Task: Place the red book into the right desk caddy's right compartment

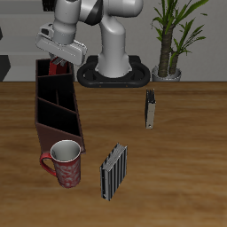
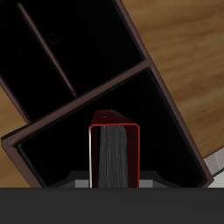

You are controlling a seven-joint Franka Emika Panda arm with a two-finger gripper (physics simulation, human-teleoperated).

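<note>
Red book [image 2: 114, 156] over caddy [image 2: 166, 122] compartment.

Wood table [image 1: 191, 160] carries right desk caddy [image 1: 56, 102], mug [image 1: 65, 164], striped book [image 1: 113, 172], dark grey book [image 1: 152, 109], robot base [image 1: 115, 71], plant pot [image 1: 167, 73]

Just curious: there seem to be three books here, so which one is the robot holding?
The red book, held in the fingers over the right desk caddy. The striped book and dark grey book stand on the table.

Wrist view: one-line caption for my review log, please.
Red book held upright in the gripper, above an end compartment of the right desk caddy.
</note>
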